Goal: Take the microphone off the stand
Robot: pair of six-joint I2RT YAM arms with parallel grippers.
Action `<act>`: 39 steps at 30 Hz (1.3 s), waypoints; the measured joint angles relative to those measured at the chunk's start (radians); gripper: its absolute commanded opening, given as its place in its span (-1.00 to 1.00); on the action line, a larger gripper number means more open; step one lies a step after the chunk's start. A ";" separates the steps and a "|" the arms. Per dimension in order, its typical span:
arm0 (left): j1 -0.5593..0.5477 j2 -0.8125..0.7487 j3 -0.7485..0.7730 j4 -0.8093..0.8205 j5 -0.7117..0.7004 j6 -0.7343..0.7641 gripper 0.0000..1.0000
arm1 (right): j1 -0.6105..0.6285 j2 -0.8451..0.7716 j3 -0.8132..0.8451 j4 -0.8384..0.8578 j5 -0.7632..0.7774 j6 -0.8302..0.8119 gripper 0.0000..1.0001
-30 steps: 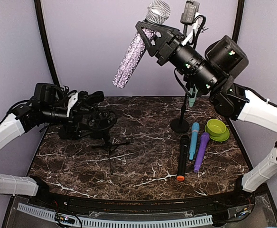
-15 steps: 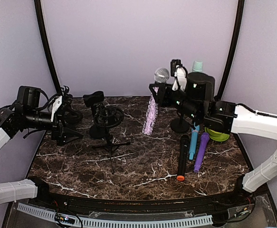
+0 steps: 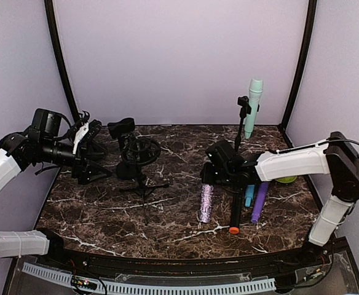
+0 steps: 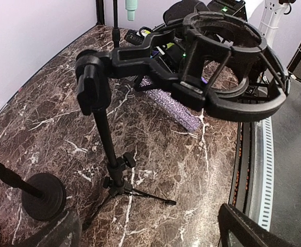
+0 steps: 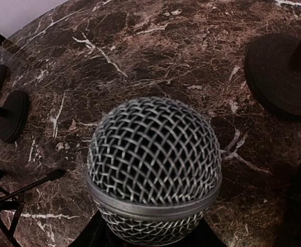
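Note:
The glittery purple microphone point(image 3: 205, 203) is down at the tabletop, right of centre, its handle pointing toward the near edge. My right gripper point(image 3: 221, 175) is shut on it near the head. In the right wrist view its mesh head point(image 5: 153, 164) fills the frame, and the gripper point(image 5: 150, 239) is barely visible beneath it. The black tripod stand point(image 3: 139, 161) stands left of centre with its shock-mount ring point(image 4: 228, 67) empty. My left gripper point(image 3: 96, 155) hangs open just left of the stand, holding nothing. Through the mount, the left wrist view shows the glittery handle point(image 4: 176, 105).
A mint microphone point(image 3: 253, 104) sits on a straight stand at the back right. Black point(image 3: 235, 209), blue point(image 3: 249, 195) and purple point(image 3: 259, 203) microphones lie side by side right of the glittery one. A green bowl point(image 3: 287, 179) is behind my right arm. A round stand base point(image 4: 42, 195) sits near the tripod.
My right arm has swung down from high above the table, bringing the glittery microphone to the tabletop. The left gripper has shifted slightly beside the stand and stays open.

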 measured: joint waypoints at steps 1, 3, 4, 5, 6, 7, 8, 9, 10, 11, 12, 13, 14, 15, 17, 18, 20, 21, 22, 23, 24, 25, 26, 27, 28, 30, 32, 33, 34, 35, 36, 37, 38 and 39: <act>0.000 0.007 0.000 0.000 0.001 -0.001 0.89 | -0.006 0.027 0.018 -0.008 -0.006 0.011 -0.88; 0.000 0.013 -0.001 0.000 0.001 -0.002 0.89 | -0.016 0.060 0.037 -0.017 -0.008 0.031 -0.60; 0.000 0.014 -0.002 0.000 0.003 -0.002 0.89 | -0.018 0.068 0.037 -0.018 -0.006 0.046 -0.50; 0.000 0.014 -0.003 0.000 0.006 -0.001 0.89 | -0.021 0.071 0.036 -0.022 -0.005 0.060 -0.42; 0.000 0.014 -0.004 0.001 0.009 -0.001 0.89 | -0.023 0.071 0.033 -0.025 -0.001 0.074 -0.38; 0.000 0.014 -0.006 0.001 0.012 -0.002 0.89 | -0.023 0.071 0.027 -0.026 0.004 0.089 -0.35; 0.000 0.014 -0.007 0.002 0.013 -0.002 0.89 | -0.023 0.071 0.022 -0.026 0.008 0.100 -0.31; 0.000 0.014 -0.011 0.004 0.015 -0.002 0.89 | -0.023 0.070 0.013 -0.025 0.013 0.117 -0.25; 0.000 0.014 -0.013 0.005 0.016 -0.002 0.89 | -0.023 0.068 0.003 -0.026 0.019 0.131 -0.17; 0.000 0.014 -0.017 0.008 0.016 -0.002 0.89 | -0.023 0.066 -0.008 -0.026 0.024 0.146 -0.07; 0.000 0.014 -0.019 0.008 0.016 -0.002 0.89 | -0.023 0.064 -0.014 -0.027 0.027 0.153 0.00; 0.000 0.014 -0.021 0.008 0.015 -0.002 0.89 | -0.023 0.063 -0.021 -0.032 0.032 0.155 0.07; 0.000 0.016 -0.022 0.009 0.015 -0.002 0.90 | -0.023 0.063 -0.024 -0.040 0.035 0.156 0.15; 0.000 0.019 -0.022 0.009 0.016 -0.003 0.91 | -0.023 0.063 -0.029 -0.058 0.043 0.148 0.25; 0.002 0.028 -0.022 0.010 0.015 -0.005 0.93 | -0.023 0.063 -0.031 -0.089 0.051 0.141 0.50; 0.003 0.035 -0.022 0.010 0.015 -0.005 0.93 | -0.023 0.063 -0.031 -0.095 0.056 0.146 0.60; 0.007 0.050 -0.022 0.010 0.014 -0.006 0.93 | -0.023 0.063 -0.031 -0.108 0.068 0.133 0.67; 0.009 0.058 -0.021 0.010 0.014 -0.007 0.93 | -0.022 0.063 -0.031 -0.113 0.073 0.131 0.67; 0.011 0.066 -0.021 0.010 0.014 -0.007 0.93 | -0.021 0.060 -0.031 -0.120 0.082 0.130 0.65; 0.014 0.072 -0.021 0.010 0.013 -0.007 0.94 | -0.018 0.055 -0.031 -0.128 0.089 0.129 0.63; 0.018 0.078 -0.021 0.010 0.013 -0.007 0.93 | -0.014 0.048 -0.031 -0.134 0.101 0.126 0.60; 0.023 0.084 -0.019 0.010 0.013 -0.007 0.93 | -0.008 0.038 -0.030 -0.138 0.115 0.118 0.57; 0.029 0.088 -0.016 0.010 0.013 -0.007 0.93 | 0.002 0.026 -0.026 -0.141 0.130 0.109 0.55; 0.037 0.093 -0.014 0.009 0.014 -0.007 0.93 | 0.018 0.013 -0.017 -0.140 0.142 0.096 0.53; 0.047 0.098 -0.011 0.009 0.015 -0.006 0.93 | 0.038 0.000 -0.008 -0.127 0.148 0.079 0.53; 0.070 0.105 -0.009 0.010 0.018 -0.006 0.93 | 0.086 -0.027 0.005 -0.060 0.144 0.022 0.52; 0.093 0.111 -0.009 0.009 0.023 -0.006 0.93 | 0.127 -0.045 0.007 0.044 0.098 -0.042 0.49; 0.102 0.114 -0.009 0.009 0.024 -0.006 0.93 | 0.143 -0.046 0.008 0.104 0.051 -0.072 0.47; 0.110 0.116 -0.009 0.008 0.025 -0.005 0.92 | 0.155 -0.042 0.011 0.163 -0.005 -0.096 0.47; 0.115 0.117 -0.008 0.008 0.026 -0.005 0.93 | 0.160 -0.032 0.013 0.222 -0.064 -0.114 0.47; 0.121 0.120 -0.004 0.006 0.027 -0.004 0.92 | 0.161 -0.021 0.016 0.270 -0.106 -0.125 0.47; 0.124 0.123 0.001 0.006 0.027 -0.002 0.92 | 0.161 -0.001 0.024 0.325 -0.145 -0.137 0.47; 0.127 0.124 0.006 0.006 0.027 0.000 0.92 | 0.161 0.024 0.035 0.377 -0.180 -0.147 0.47; 0.129 0.124 0.010 0.006 0.027 0.000 0.92 | 0.159 0.058 0.051 0.430 -0.209 -0.157 0.47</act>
